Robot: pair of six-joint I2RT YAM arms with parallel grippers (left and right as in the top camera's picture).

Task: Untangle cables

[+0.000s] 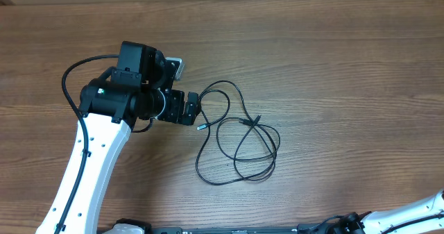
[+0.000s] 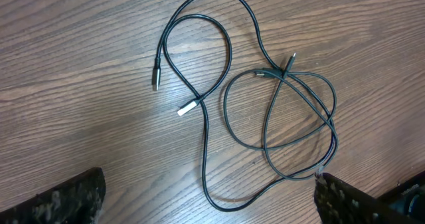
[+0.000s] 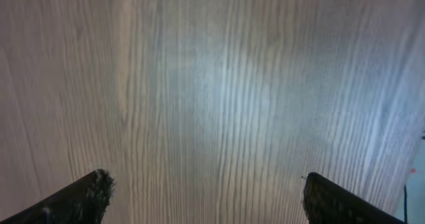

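The cables (image 1: 251,122) are thin black cords lying in loose overlapping loops on the wooden table, just right of my left gripper (image 1: 195,109). In the left wrist view the cables (image 2: 279,76) spread ahead. A silver-tipped plug (image 2: 188,108) and a dark plug (image 2: 157,78) lie at the left, and two more plug ends (image 2: 290,58) lie where strands cross. My left gripper (image 2: 209,179) is open above the table, with the nearest cable loop below and ahead of its fingers and nothing held. My right gripper (image 3: 204,181) is open over bare wood, with no cable in its view.
The wooden table (image 1: 347,67) extends all round the cables. The left arm (image 1: 90,164) reaches in from the bottom left. The right arm (image 1: 409,212) lies low at the bottom right edge, far from the cables.
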